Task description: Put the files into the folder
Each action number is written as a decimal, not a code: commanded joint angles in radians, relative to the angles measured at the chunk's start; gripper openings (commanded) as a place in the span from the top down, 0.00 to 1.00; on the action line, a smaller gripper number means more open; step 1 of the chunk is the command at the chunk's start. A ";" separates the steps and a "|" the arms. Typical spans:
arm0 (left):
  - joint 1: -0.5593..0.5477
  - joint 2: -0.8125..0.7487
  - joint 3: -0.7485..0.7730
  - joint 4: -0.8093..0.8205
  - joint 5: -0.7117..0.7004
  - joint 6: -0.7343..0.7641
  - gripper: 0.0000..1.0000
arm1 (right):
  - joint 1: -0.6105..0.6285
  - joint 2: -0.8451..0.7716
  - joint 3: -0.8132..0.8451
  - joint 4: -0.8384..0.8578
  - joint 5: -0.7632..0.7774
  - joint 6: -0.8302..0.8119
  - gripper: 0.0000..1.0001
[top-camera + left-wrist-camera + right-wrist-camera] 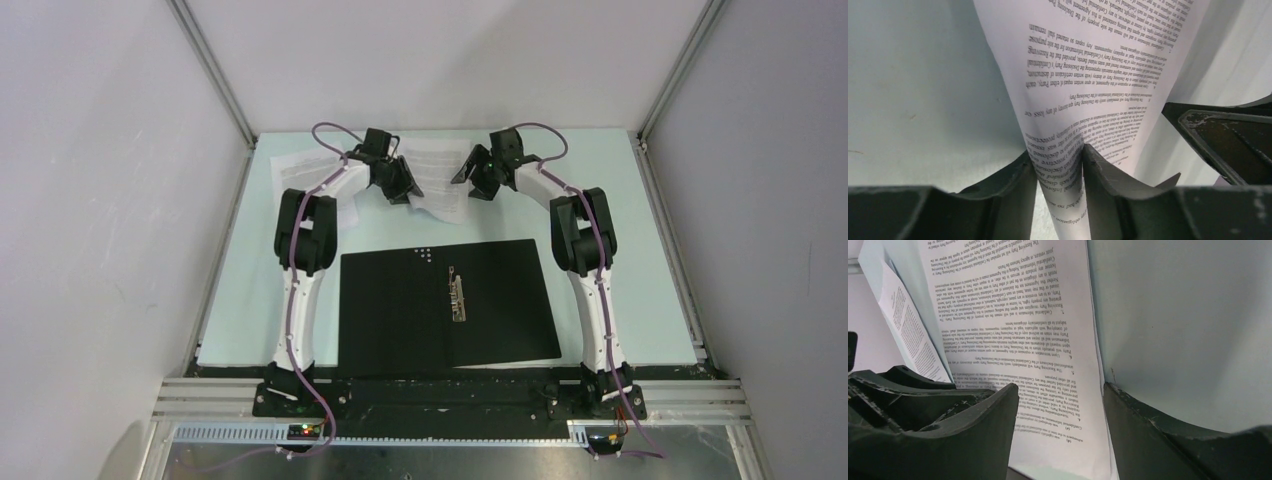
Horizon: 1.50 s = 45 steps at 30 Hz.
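Top external view: the folder (400, 310) lies open on the tabletop (640, 250), black inside up, with its metal clip (457, 293) at the spine. The left pincer (1057, 152) is closing on the middle sheet (440, 165) beyond the folder. The right pincer (1060, 386) is spread apart over that sheet. The second sheet (295, 172) lies far left.

Our left arm (305, 230) and right arm (582, 235): white links, black joint housings, a purple cable (322, 128) along each; left gripper (1057, 152) and right gripper (1062, 387) are black, edges scuffed.
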<state>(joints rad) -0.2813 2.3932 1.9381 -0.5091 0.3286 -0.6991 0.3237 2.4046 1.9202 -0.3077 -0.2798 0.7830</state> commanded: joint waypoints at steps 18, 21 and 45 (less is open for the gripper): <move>-0.009 -0.261 -0.160 -0.012 0.251 -0.112 0.76 | -0.092 -0.204 -0.419 0.137 -0.259 0.034 0.24; -0.009 -0.280 -0.190 0.015 0.283 -0.143 0.76 | -0.083 -0.205 -0.462 0.177 -0.269 0.073 0.24; -0.016 -0.363 -0.400 0.125 0.348 -0.212 0.71 | -0.054 -0.202 -0.597 0.646 -0.351 0.454 0.45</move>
<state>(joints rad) -0.2874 2.1109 1.5627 -0.4141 0.6399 -0.9169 0.2600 2.2063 1.3460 0.2165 -0.6109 1.1618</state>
